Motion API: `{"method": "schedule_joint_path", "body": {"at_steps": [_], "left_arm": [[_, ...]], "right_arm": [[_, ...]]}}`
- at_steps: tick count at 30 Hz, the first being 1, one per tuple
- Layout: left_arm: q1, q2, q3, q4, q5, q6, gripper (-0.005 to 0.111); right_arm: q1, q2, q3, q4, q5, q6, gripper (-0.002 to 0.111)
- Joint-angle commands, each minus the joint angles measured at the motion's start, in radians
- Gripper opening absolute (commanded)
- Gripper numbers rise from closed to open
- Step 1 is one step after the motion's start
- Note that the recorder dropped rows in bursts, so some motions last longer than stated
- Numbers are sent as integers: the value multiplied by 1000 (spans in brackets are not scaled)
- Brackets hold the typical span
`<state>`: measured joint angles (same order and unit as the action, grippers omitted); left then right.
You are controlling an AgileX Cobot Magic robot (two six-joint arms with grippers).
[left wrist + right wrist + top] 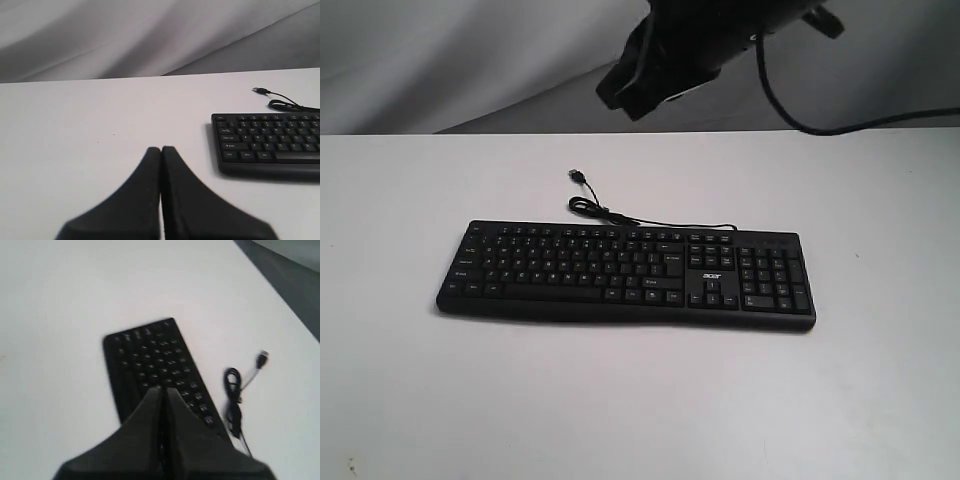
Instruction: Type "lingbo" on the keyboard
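The black keyboard (625,275) lies flat in the middle of the white table (640,400), number pad on its right end. Its thin black cable (610,212) coils behind it and ends in a loose USB plug (576,176). In the left wrist view my left gripper (161,149) is shut and empty, hovering over bare table off the keyboard's (267,142) left end. My right gripper (163,389) is shut too, high above the keyboard (155,365), its tips over the key rows. In the exterior view my right gripper shows at the top.
The cable (232,400) and its plug (262,360) lie on the table just beyond the keyboard's far edge. A grey draped backdrop (440,60) rises behind the table. The arm's black cable (840,125) hangs at the upper right.
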<state>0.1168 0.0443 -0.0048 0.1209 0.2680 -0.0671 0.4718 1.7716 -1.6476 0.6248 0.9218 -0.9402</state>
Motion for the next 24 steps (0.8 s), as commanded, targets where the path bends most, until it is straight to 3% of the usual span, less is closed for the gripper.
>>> {"method": "schedule_joint_path", "body": {"at_steps": [1,6,11,18,24], "left_arm": [[1,5,5,-4,-6,-2,1],[1,5,5,-4,-6,-2,1],[1,5,5,-4,-6,-2,1],[1,5,5,-4,-6,-2,1],[1,5,5,-4,-6,-2,1]], "right_arm": [[18,61,23,39,30,-55,0],[58,208,84,43,2,-78,0],[168,316,92,-15,-168,-79,0],[165,377,92,-197,-351,63,0],[119,411,92,-173,-353,63,0]]}}
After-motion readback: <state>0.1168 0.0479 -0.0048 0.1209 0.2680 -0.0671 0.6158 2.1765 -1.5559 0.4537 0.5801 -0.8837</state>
